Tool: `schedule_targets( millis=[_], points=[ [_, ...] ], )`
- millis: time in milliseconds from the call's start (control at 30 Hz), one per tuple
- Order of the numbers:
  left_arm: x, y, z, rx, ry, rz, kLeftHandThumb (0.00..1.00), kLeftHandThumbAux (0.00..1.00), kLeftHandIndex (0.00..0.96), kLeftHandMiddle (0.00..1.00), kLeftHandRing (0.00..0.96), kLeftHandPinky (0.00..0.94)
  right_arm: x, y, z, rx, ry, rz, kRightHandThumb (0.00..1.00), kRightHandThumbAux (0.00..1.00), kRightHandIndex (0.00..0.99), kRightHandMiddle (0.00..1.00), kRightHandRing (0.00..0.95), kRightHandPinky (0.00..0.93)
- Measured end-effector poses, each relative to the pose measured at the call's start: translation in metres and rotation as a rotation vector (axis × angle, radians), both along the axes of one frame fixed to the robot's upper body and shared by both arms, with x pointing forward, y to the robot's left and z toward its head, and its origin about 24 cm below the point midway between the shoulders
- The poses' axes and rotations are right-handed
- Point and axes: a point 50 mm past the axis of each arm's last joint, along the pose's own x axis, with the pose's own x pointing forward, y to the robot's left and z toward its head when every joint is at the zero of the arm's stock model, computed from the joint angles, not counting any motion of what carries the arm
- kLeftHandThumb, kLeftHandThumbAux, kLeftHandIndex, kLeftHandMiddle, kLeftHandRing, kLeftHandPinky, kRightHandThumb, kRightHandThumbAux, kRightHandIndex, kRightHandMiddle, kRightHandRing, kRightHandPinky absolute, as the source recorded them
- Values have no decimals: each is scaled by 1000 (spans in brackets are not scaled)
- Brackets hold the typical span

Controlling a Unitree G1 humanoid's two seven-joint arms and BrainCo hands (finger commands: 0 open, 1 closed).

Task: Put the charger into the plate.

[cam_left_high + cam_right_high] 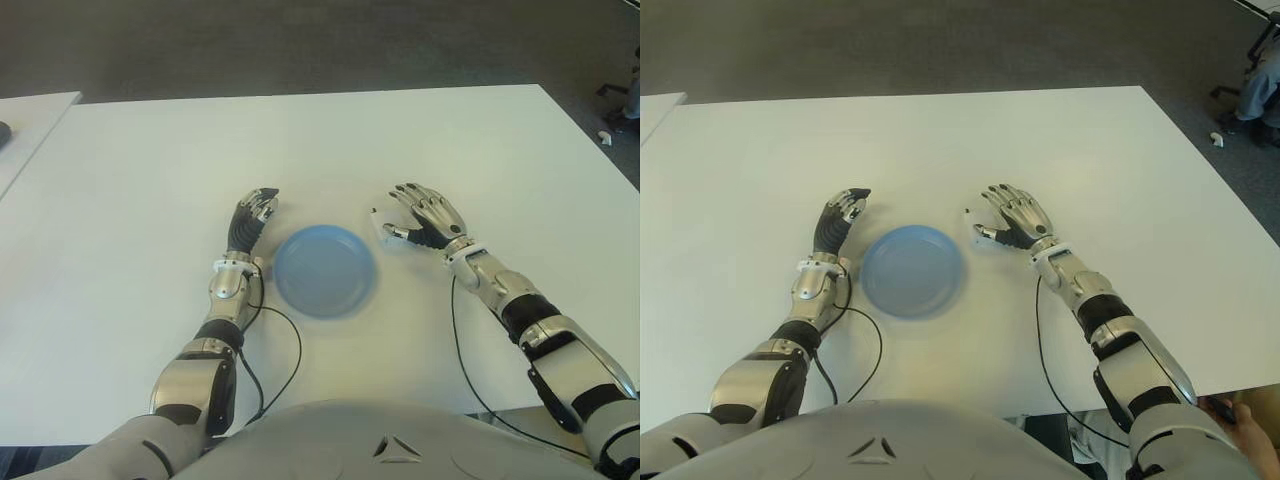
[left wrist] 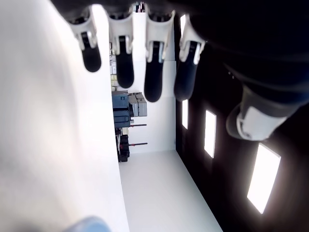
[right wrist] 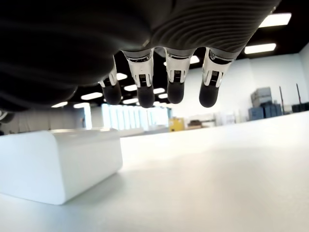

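Right hand open over charger, beside plate.

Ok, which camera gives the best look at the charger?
The right wrist view: the white charger shows large at its lower left, lying on the table under the right hand. Both eye views show a small white bit; the left wrist view, none.

One blue plate, one white charger, two hands.
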Motion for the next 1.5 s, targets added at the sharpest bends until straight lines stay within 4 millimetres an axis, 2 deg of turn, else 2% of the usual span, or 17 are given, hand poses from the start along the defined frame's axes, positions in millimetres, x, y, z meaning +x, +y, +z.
schedule_targets(
  millis=[500,967,1500],
  points=[
    [0,0,-1,4,6,-12,0,498,273,248,160,69,12,3,-5,-34,70,8,385,112,0,0,0,0],
    [-1,0,-1,-3,9,-47,0,485,275,250,162,61,16,8,-9,-55,89,7,401,120,0,0,0,0],
    [-1,1,0,-11,2,-45,0,462,310,267,180,101,14,11,-13,-72,76,27,324,110,0,0,0,0]
  ],
)
